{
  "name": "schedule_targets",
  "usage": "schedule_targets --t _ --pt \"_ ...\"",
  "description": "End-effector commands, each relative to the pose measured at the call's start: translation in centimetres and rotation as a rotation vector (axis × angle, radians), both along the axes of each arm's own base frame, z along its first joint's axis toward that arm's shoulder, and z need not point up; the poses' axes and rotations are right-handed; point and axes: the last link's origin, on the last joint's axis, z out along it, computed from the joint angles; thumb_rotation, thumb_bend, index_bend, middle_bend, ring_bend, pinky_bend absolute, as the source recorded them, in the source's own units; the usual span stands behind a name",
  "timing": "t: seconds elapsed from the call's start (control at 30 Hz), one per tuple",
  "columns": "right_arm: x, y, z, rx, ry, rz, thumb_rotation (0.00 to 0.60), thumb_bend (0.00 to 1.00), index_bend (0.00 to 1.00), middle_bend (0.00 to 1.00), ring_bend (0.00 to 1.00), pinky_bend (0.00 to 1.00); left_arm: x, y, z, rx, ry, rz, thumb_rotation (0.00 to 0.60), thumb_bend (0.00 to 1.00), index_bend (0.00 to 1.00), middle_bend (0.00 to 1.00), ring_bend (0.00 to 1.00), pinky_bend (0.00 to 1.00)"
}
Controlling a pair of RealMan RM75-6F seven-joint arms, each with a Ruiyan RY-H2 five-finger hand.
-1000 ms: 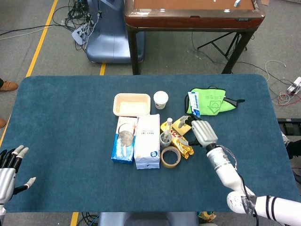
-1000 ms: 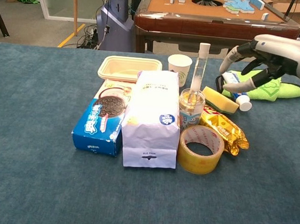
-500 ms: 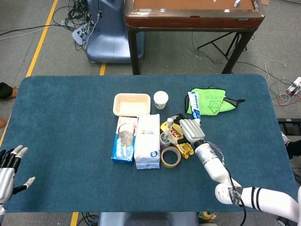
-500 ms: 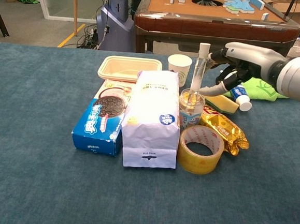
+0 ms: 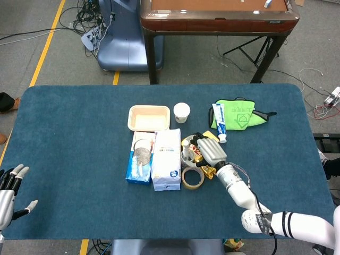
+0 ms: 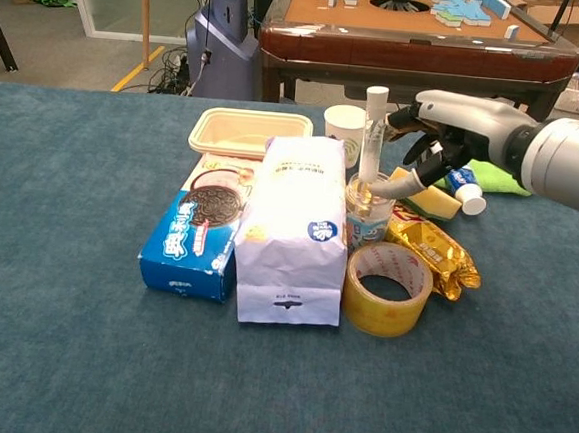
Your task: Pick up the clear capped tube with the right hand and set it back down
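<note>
A blue-carpeted table [image 5: 79, 133] carries a tight cluster of goods near its middle. The largest is a white paper bag [image 6: 294, 227] lying flat, with a blue cookie box [image 6: 196, 231] lying against its left side and a beige tray [image 6: 248, 130] behind both. A green cloth [image 5: 240, 116] lies well apart to the right, a toothpaste tube [image 5: 219, 121] resting on its near edge. The right hand [image 6: 455, 129] reaches in from the right, its fingers [image 6: 401, 182] curled toward the clear capped tube [image 6: 372, 133], with one fingertip at the tube's lower part; whether the tube is actually pinched or only touched cannot be told from either view. The tube stands upright in a small clear jar [image 6: 369, 211] just right of the bag, its white cap topmost. A roll of yellow tape [image 6: 389, 288] lies flat in front of the jar, touching a gold snack wrapper [image 6: 435, 250]. A yellow sponge [image 6: 431, 199] sits beneath the hand, and a white paper cup [image 6: 343, 123] stands behind the jar. The left hand [image 5: 10, 183] is held above the table's near-left edge, fingers spread and holding nothing.
</note>
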Motion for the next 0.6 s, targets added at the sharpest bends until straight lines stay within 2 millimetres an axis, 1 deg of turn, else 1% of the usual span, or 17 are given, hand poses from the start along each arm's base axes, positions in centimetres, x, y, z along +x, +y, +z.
schedule_targets --t 0.03,0.37,0.6 --pt "0.0 -0.1 0.0 -0.001 0.000 0.000 0.600 0.33 0.44 0.26 0.12 0.22 0.0 0.0 0.0 0.001 -0.001 -0.002 0.600 0.19 0.11 0.07 0.08 0.01" --pt "0.2 -0.4 -0.6 -0.003 -0.002 -0.001 0.600 0.36 0.46 0.26 0.12 0.22 -0.1 -0.1 0.1 0.004 -0.001 0.004 0.600 0.19 0.11 0.07 0.08 0.01" --pt "0.7 -0.6 -1.0 0.003 -0.002 0.008 0.600 0.36 0.46 0.26 0.12 0.22 -0.2 -0.1 0.2 0.007 -0.001 0.005 0.600 0.19 0.11 0.07 0.08 0.01"
